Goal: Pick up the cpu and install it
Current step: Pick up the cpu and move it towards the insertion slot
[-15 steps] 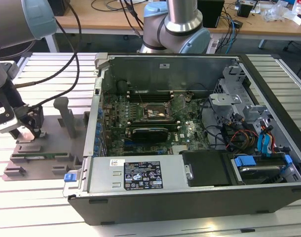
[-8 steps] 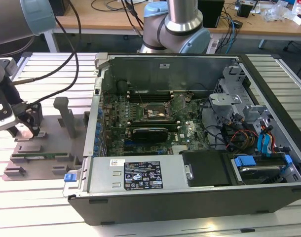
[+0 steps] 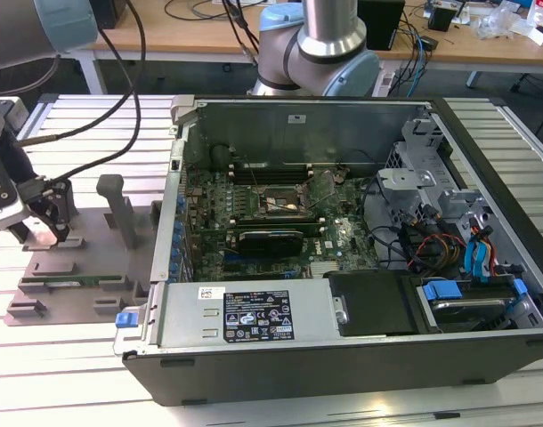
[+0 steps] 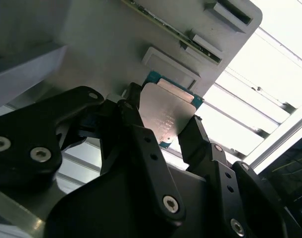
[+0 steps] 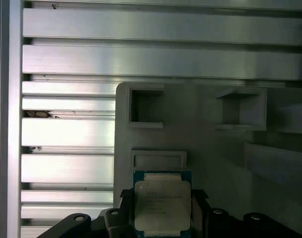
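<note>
The cpu (image 5: pixel 162 206) is a small square chip with a silvery top and a blue-green rim; it sits at the edge of a grey fixture plate (image 3: pixel 85 258) on the slatted table. In both wrist views my gripper (image 4: pixel 166 116) has its two black fingers (image 4: pixel 136 119) pressed against opposite sides of the cpu (image 4: pixel 163 111). In the exterior view the gripper (image 3: pixel 51 227) is low over the plate at the exterior view's left, well away from the open computer case (image 3: pixel 343 320). The black metal-framed socket (image 3: pixel 283 203) lies on the motherboard inside the case.
The fixture plate carries raised grey blocks (image 3: pixel 120 209) and a slim green module (image 3: pixel 76 280). A long black card (image 3: pixel 270 238) sits just in front of the socket. Drive cages and cables (image 3: pixel 449 231) fill the case's right side. A second robot base (image 3: pixel 316 44) stands behind the case.
</note>
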Motion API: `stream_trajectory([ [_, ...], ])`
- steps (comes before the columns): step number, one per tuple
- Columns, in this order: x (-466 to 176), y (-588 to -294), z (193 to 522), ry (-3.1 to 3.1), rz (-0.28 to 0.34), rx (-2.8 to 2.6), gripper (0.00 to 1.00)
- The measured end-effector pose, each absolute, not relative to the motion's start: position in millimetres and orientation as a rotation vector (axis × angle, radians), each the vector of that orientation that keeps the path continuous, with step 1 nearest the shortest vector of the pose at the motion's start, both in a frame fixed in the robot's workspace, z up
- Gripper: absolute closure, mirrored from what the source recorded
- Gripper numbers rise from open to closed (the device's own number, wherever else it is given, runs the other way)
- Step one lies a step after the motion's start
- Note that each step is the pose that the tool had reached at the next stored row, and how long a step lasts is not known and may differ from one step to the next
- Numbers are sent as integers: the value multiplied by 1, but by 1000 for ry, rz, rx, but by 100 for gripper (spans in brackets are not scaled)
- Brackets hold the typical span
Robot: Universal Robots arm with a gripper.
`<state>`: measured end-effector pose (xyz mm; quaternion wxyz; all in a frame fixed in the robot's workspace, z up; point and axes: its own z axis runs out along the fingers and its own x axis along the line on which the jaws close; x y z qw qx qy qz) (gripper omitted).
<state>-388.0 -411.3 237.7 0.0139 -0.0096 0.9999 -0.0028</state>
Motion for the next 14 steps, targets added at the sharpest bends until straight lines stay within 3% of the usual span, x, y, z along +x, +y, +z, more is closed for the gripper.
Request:
stream_trajectory([
  [14, -388, -411, 252, 3114, -9, -30, 45],
])
